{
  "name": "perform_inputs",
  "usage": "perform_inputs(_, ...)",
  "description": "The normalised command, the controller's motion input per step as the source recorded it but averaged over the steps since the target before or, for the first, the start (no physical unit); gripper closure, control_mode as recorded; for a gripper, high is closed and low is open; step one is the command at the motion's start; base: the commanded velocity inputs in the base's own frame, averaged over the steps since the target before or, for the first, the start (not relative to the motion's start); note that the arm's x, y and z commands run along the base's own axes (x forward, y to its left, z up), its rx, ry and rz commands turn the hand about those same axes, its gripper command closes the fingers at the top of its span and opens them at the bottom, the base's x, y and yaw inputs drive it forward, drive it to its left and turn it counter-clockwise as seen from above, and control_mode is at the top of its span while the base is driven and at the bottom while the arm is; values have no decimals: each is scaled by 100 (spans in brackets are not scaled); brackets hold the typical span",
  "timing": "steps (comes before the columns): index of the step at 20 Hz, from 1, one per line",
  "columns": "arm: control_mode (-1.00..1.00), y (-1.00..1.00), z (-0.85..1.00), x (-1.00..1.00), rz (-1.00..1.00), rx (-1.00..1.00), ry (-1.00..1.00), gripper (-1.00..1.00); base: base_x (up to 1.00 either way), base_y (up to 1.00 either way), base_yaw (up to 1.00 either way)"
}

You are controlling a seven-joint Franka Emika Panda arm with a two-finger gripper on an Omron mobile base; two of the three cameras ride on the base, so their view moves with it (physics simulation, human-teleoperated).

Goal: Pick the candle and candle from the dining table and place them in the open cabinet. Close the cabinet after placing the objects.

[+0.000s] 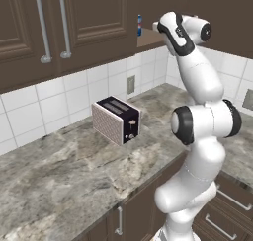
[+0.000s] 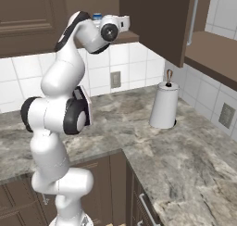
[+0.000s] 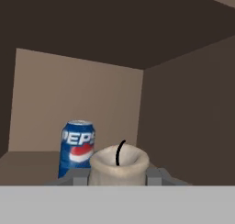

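My gripper (image 3: 118, 176) is clamped on the stubby beige candle (image 3: 118, 165), partly closed around it. I'm inside the open cabinet (image 3: 183, 117). A blue Pepsi can (image 3: 76, 147) stands just left, farther in.

I see the marble tabletop (image 1: 59, 176) carrying a toaster (image 1: 116, 119) at its centre, paper-towel roll (image 2: 164, 105) at two o'clock.

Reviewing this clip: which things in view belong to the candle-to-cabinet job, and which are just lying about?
Job:
- beige candle, held in the end effector
- open cabinet, which the end effector reaches into

Lying about:
- blue can on the cabinet shelf, beside the candle
- toaster on the counter
- paper towel roll on the counter
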Motion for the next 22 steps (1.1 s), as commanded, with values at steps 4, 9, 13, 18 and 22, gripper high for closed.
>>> perform_inputs(4,-100,11,0,66,0,0,0,100,0,0,0)
perform_inputs(9,-100,9,0,75,0,0,5,100,0,0,0)
perform_inputs(13,-100,7,0,94,0,1,7,-100,0,0,0)
perform_inputs(18,-100,7,5,33,-3,0,9,-100,0,0,0)
perform_inputs(22,-100,0,32,5,-5,1,0,-100,0,0,0)
